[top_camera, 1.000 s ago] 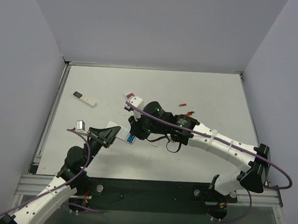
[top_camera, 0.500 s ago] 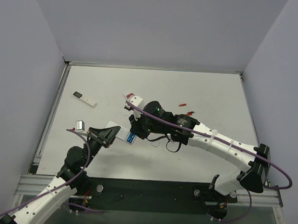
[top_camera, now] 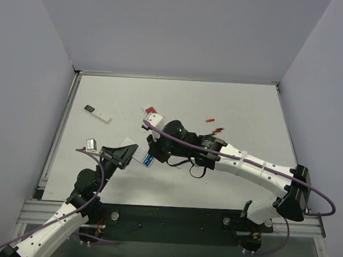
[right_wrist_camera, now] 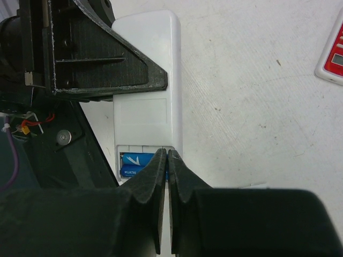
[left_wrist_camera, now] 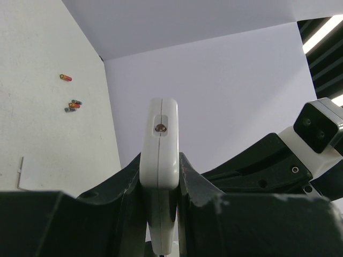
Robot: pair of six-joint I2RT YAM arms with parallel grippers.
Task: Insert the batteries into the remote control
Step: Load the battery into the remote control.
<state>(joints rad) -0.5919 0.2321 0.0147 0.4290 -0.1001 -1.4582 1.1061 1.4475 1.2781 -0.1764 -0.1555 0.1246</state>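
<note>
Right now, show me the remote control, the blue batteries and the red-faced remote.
remote control (right_wrist_camera: 155, 115), right wrist view, plain white back.
blue batteries (right_wrist_camera: 135, 165), right wrist view, labelled side, in open compartment.
red-faced remote (right_wrist_camera: 333, 59), right wrist view, red face at frame edge.

Bright, even light washes the white table (top_camera: 242, 103); shadows are faint, and wrist-view foregrounds blur up close.

It was a robot lab's test cell: a bare white table (top_camera: 230, 103) boxed in by plain pale walls (top_camera: 182, 31), robot arms (top_camera: 261, 170) bolted to a metal rail (top_camera: 172, 216), purple cables (top_camera: 103, 172) trailing, a strip light (left_wrist_camera: 321, 33) overhead.
</note>
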